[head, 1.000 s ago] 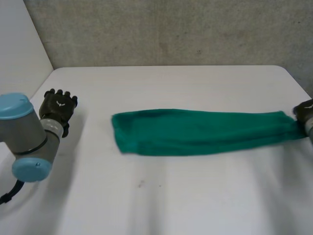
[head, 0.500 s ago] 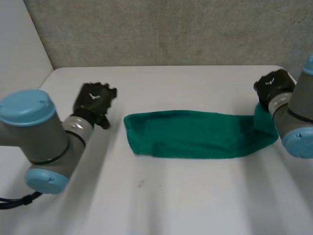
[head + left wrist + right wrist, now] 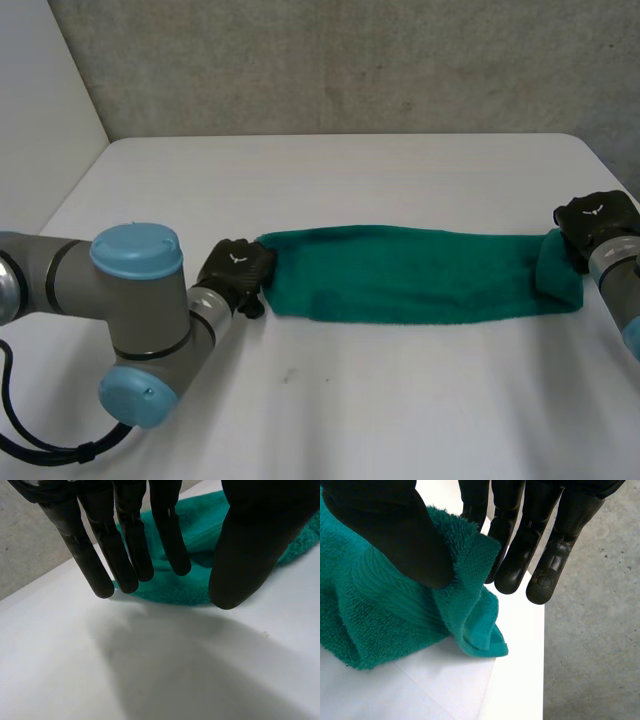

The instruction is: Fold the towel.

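Note:
A green towel (image 3: 410, 272) lies as a long narrow band across the middle of the white table (image 3: 350, 400). My left hand (image 3: 237, 268) is at its left end. In the left wrist view that hand (image 3: 125, 555) has straight fingers and a thumb held apart, open just over the towel's end (image 3: 180, 587). My right hand (image 3: 595, 222) is at the towel's right end, which is bunched up. In the right wrist view its thumb (image 3: 395, 535) pinches a fold of the towel (image 3: 385, 615) against the fingers, so it is shut on the towel.
The table's right edge (image 3: 517, 680) runs close beside my right hand, with grey floor (image 3: 590, 645) beyond it. A grey wall (image 3: 350, 60) stands behind the table. White table surface spreads in front of and behind the towel.
My left hand has swung in from the table's far left to the towel's left end, its fingers drawing closer. My right hand lifted inward with the right end, then moved back right, stretching the towel.

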